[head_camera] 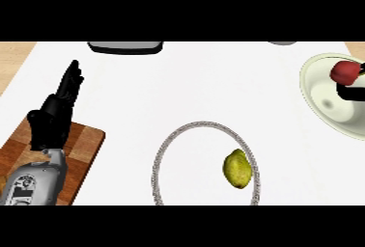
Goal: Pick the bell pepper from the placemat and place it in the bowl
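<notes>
- White counter (178, 82) fills the view; strips of wood-coloured surface show at the far corners, approx. 10 and 2 o'clock.
- Right hand (351, 90): only a black bit shows at the rt edge, approx. 3 o'clock. It's clasped round the red bell pepper (345, 71), with black parts below the pepper and on its rt side.
- Pepper sits over the pale bowl (314, 82), in its upper part. Can't tell if it touches the inside of the bowl.
- Bowl is cut off by the rt edge and is well apart from the placemat.
- Left hand (57, 111): at approx. 9 o'clock, resting, fingers straight and pointing up toward 12, holding nothing. Its grey forearm comes in from the lower left.
- Under that forearm lies a wooden cutting board (82, 144), at approx. 8 o'clock.
- Round white placemat (192, 164) w/ a grey rim lies at 6 o'clock, btwn the board and the bowl.
- A yellow-green fruit (238, 169) lies on the mat near its rt rim.
- Dark grey tray (125, 47) at approx. 11 o'clock, cut by the top edge.
- Small grey object (283, 42) at approx. 1 o'clock, mostly cut off.
</notes>
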You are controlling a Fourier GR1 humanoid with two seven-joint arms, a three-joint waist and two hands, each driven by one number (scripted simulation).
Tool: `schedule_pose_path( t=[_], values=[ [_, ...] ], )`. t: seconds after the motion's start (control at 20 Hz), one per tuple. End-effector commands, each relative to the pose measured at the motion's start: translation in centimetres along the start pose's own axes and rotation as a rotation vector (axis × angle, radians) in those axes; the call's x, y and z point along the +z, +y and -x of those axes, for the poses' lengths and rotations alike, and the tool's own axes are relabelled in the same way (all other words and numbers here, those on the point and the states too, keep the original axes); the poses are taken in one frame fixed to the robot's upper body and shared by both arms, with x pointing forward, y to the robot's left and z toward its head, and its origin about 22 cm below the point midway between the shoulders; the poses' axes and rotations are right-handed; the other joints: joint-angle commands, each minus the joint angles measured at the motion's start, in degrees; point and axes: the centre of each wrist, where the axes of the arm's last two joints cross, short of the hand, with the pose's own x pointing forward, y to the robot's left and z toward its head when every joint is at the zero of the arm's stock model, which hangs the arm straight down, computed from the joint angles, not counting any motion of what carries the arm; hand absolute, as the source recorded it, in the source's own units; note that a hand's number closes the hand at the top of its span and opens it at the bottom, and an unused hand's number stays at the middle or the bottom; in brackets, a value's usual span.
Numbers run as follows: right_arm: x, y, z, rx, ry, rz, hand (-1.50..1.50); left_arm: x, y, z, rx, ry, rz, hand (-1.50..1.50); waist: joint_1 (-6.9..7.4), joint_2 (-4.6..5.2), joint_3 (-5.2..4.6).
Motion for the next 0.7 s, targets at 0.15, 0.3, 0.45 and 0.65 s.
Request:
schedule_pose_path(
  t=[0.15,0.3,0.45,0.65],
  values=[
    [-0.9,0.3,1.2,-0.211,0.004,-0.141,-1.5,-0.5,-0.2,-0.4,-0.007,-0.01,0.009,0.0,0.32,0.22,0.11],
    [-1.4,-0.2,1.6,-0.288,-0.016,-0.125,-1.5,-0.9,0.0,-1.1,-0.011,-0.019,0.004,0.0,0.69,0.43,0.15],
    [-2.2,-1.4,2.0,-0.36,-0.062,-0.08,-1.5,0.4,0.9,0.9,-0.013,-0.002,0.006,0.0,0.45,0.15,0.06],
    [-2.1,-2.1,3.6,-0.428,-0.036,-0.018,-1.5,-0.3,-0.2,0.9,0.005,-0.003,0.001,0.0,-0.22,0.18,0.03]
  ],
)
